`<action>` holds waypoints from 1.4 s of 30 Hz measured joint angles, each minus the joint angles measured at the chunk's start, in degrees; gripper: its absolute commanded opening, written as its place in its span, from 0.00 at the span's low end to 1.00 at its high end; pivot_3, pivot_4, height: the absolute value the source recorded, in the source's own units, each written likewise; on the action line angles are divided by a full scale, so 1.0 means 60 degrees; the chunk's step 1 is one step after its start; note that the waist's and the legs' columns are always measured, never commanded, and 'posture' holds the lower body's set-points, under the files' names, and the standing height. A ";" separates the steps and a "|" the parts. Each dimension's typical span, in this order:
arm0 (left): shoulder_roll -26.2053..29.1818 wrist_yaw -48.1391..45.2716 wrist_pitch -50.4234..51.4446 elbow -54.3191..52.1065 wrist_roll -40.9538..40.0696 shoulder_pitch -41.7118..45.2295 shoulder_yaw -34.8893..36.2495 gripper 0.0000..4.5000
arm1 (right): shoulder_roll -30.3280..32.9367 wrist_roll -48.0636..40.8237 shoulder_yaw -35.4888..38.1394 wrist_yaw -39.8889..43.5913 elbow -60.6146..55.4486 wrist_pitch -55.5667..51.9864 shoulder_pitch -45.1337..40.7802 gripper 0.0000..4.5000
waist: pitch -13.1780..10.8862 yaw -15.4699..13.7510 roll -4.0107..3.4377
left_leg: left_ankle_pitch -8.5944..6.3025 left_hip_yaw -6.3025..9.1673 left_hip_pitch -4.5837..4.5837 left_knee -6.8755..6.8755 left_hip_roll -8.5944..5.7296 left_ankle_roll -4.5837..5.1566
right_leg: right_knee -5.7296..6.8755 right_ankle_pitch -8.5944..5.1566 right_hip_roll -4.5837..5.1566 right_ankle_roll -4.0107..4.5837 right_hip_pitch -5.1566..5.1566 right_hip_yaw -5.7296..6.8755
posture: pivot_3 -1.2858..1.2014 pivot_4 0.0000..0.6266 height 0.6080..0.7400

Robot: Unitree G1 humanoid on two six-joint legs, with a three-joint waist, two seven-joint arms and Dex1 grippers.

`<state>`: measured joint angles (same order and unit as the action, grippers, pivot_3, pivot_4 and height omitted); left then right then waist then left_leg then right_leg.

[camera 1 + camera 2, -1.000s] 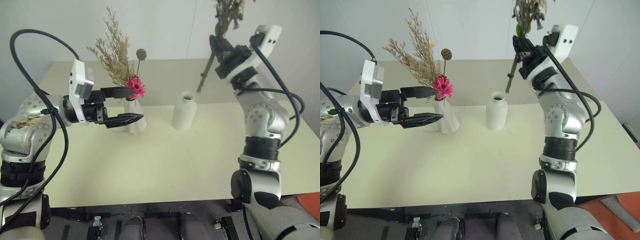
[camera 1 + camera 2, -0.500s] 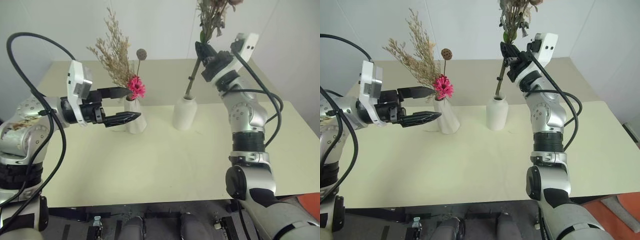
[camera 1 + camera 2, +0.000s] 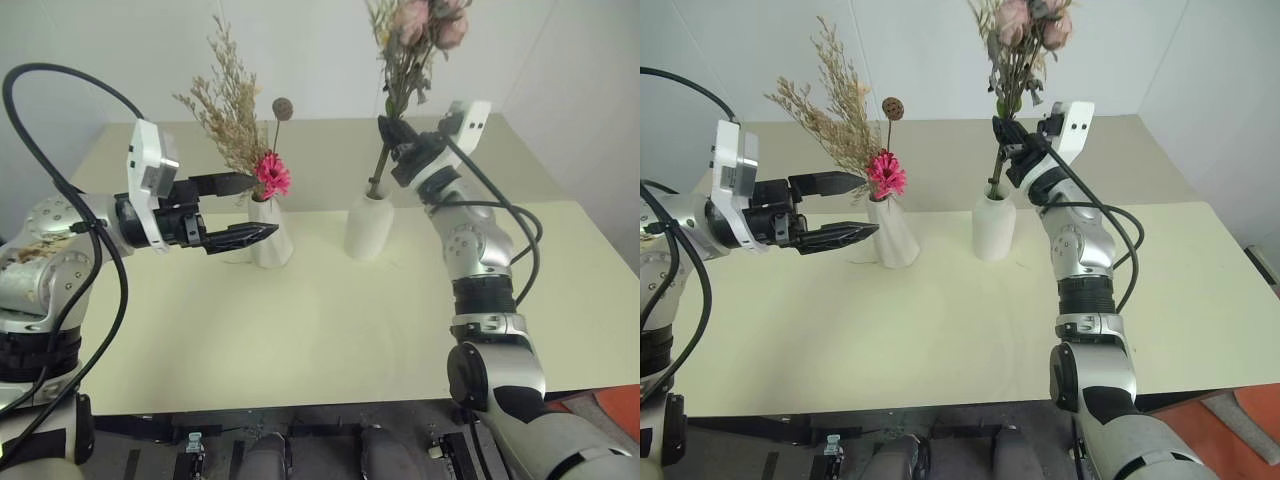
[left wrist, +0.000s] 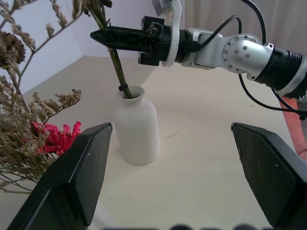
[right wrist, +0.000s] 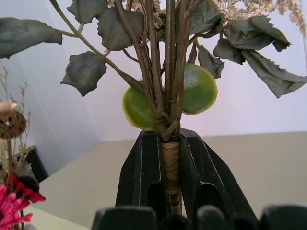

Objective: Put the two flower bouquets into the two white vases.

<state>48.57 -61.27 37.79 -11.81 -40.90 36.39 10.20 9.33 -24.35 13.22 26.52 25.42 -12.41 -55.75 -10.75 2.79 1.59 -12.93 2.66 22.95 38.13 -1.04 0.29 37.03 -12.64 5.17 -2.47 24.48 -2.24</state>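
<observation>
My right gripper (image 3: pixel 1002 135) is clamped on the rose bouquet (image 3: pixel 1012 60), stems just inside the bottle vase (image 3: pixel 993 226) beside the filled cone vase (image 3: pixel 894 232); risk: tilted stems lever the vase over; left gripper (image 3: pixel 845 207) gapes empty.

The right claw (image 3: pixel 392 133) is gripping the rose bouquet (image 3: pixel 412 40) — its stems are entering the bottle-shaped vase (image 3: pixel 368 226).

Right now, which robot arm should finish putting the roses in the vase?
Probably the right. Its gripper is shut on the roses, whose stems already enter the round vase. The left gripper is open, beside the cone vase.
</observation>
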 measured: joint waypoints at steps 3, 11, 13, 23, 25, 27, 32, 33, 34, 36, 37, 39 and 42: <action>0.0006 0.0001 0.0001 -0.0022 -0.0004 -0.0030 0.0001 0.96 | -0.0105 0.0198 -0.0117 -0.0120 0.0000 0.0260 0.0195 0.05 | 0.0000 0.0003 0.0000 | 0.0000 0.0003 0.0000 -0.0002 0.0000 0.0000 | -0.0001 0.0000 0.0000 0.0000 0.0001 -0.0002 | 0.52 0.24 1.00; 0.0090 0.0025 0.0016 -0.0162 -0.0136 -0.0060 0.0033 0.96 | -0.0232 0.0678 -0.0379 -0.0343 0.0004 0.0851 0.0951 0.05 | 0.0000 0.0008 0.0000 | 0.0001 0.0010 -0.0002 -0.0002 0.0000 -0.0001 | -0.0003 0.0000 0.0000 0.0000 0.0001 -0.0006 | 0.52 0.24 1.00; 0.0091 0.0042 0.0019 -0.0162 -0.0158 -0.0060 0.0033 0.96 | -0.0266 0.0715 -0.0416 -0.0403 0.0003 0.0938 0.0965 0.05 | 0.0000 0.0015 0.0000 | 0.0001 0.0014 -0.0006 -0.0003 0.0000 -0.0001 | -0.0002 0.0000 -0.0001 0.0000 0.0001 -0.0008 | 0.52 0.24 1.00; 0.0113 0.0195 0.0039 -0.0163 -0.0215 -0.0060 0.0032 0.96 | -0.0363 0.0827 -0.0459 -0.0489 -0.0435 0.1004 0.1161 0.74 | 0.0000 -0.0003 0.0000 | 0.0001 0.0017 -0.0006 -0.0005 -0.0001 -0.0001 | -0.0003 0.0000 0.0000 0.0000 0.0000 -0.0008 | 0.52 0.24 1.00; 0.0107 0.0275 0.0039 -0.0173 -0.0237 -0.0061 0.0032 0.96 | -0.0357 0.0819 -0.0486 -0.0489 -0.0722 0.0902 0.1314 0.91 | 0.0000 -0.0004 0.0000 | 0.0001 0.0018 -0.0007 -0.0005 0.0000 -0.0001 | -0.0003 0.0000 0.0000 0.0000 0.0000 -0.0008 | 0.52 0.24 1.00; 0.0088 0.0367 0.0038 -0.0233 -0.0287 -0.0110 0.0038 0.96 | -0.0331 0.0759 -0.0558 -0.0472 -0.1231 0.0674 0.1617 0.99 | 0.0000 -0.0009 0.0000 | 0.0001 0.0019 -0.0007 -0.0007 0.0000 -0.0001 | -0.0002 0.0000 0.0001 0.0000 -0.0001 -0.0008 | 0.52 0.24 1.00; 0.0028 0.0591 0.0038 -0.0436 -0.0347 -0.0560 0.0137 0.96 | 0.0165 0.0481 -0.0880 -0.0101 -0.2764 -0.0194 0.2754 0.99 | 0.0000 -0.0027 0.0000 | 0.0001 0.0018 -0.0007 -0.0009 -0.0001 -0.0001 | -0.0005 0.0000 0.0001 -0.0001 -0.0002 -0.0009 | 0.52 0.24 1.00; 0.0019 0.0645 0.0037 -0.0475 -0.0354 -0.0607 0.0191 0.96 | 0.0336 0.0470 -0.0976 0.0002 -0.3072 -0.0362 0.2949 0.99 | 0.0000 -0.0028 0.0000 | 0.0001 0.0018 -0.0008 -0.0009 -0.0001 -0.0001 | -0.0006 -0.0001 0.0001 -0.0001 -0.0001 -0.0009 | 0.52 0.24 1.00; 0.0019 0.0688 0.0037 -0.0554 -0.0370 -0.0668 0.0265 0.96 | 0.0482 0.0463 -0.1035 0.0142 -0.3377 -0.0504 0.3131 0.99 | 0.0000 -0.0027 0.0000 | 0.0001 0.0018 -0.0012 -0.0009 0.0000 -0.0001 | -0.0007 -0.0001 0.0000 -0.0001 -0.0003 -0.0009 | 0.52 0.24 1.00; -0.0003 0.0781 0.0037 -0.0711 -0.0427 -0.0785 0.0376 0.96 | 0.0823 0.0317 -0.1121 0.0304 -0.4050 -0.0934 0.3496 0.99 | 0.0000 -0.0028 0.0000 | 0.0001 0.0018 -0.0013 -0.0009 0.0000 -0.0001 | -0.0009 -0.0001 0.0001 -0.0002 -0.0007 -0.0009 | 0.52 0.24 1.00; -0.0004 0.0836 0.0042 -0.0805 -0.0487 -0.0915 0.0425 0.96 | 0.1094 0.0153 -0.1131 0.0458 -0.4438 -0.1203 0.3769 0.99 | 0.0000 -0.0037 0.0000 | 0.0000 0.0017 -0.0015 -0.0009 0.0000 -0.0001 | -0.0016 -0.0002 0.0001 -0.0002 -0.0013 -0.0008 | 0.52 0.24 1.00; -0.0008 0.0932 0.0111 -0.0901 -0.0569 -0.1080 0.0477 0.96 | 0.1448 0.0036 -0.1137 0.0631 -0.4874 -0.1596 0.4079 0.99 | 0.0000 -0.0039 0.0000 | 0.0000 0.0017 -0.0015 -0.0009 -0.0001 -0.0001 | -0.0019 -0.0002 0.0003 -0.0003 -0.0017 -0.0008 | 0.52 0.24 1.00; 0.0003 0.1045 0.0220 -0.1153 -0.0751 -0.1501 0.0782 0.96 | 0.2179 -0.0327 -0.1123 0.1063 -0.5675 -0.2226 0.4691 0.99 | 0.0000 -0.0044 0.0000 | 0.0000 0.0016 -0.0019 -0.0010 0.0002 -0.0001 | -0.0021 -0.0003 0.0001 -0.0003 -0.0020 -0.0007 | 0.52 0.24 1.00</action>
<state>48.59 -54.99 39.11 -18.73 -45.41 27.39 14.89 22.41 -26.32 6.48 32.90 -8.63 -25.76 -27.60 -10.75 2.53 1.59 -12.93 2.76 22.84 38.08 -1.03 0.28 36.90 -12.66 5.18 -2.49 24.36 -2.29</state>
